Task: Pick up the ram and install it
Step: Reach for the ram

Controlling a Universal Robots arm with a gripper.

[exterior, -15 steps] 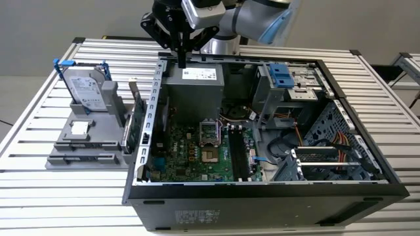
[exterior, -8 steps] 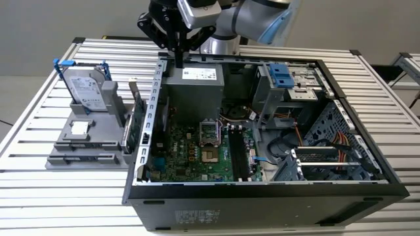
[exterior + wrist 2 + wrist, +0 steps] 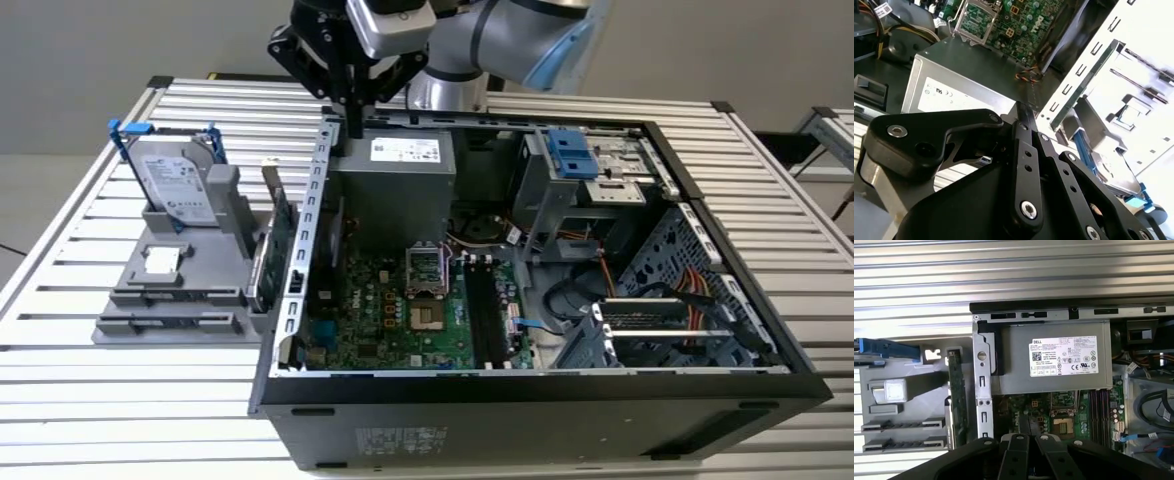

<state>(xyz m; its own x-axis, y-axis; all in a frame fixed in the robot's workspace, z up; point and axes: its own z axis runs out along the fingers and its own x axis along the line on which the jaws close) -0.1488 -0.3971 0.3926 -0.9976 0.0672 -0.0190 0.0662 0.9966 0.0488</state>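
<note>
While the ram sits on edge in the gray holder, just beside the case wall, the gripper hangs over that wall's rear end, fingers together, empty. Risk: shut fingers jab the stick, or clip the wall on approach.

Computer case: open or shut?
Open: the computer case has no side panel on; motherboard and power supply lie exposed in the exterior view.

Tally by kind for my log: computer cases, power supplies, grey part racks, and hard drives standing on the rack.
Computer case: 1
Power supply: 1
Grey rack: 1
Hard drive: 1
Total: 4
</note>
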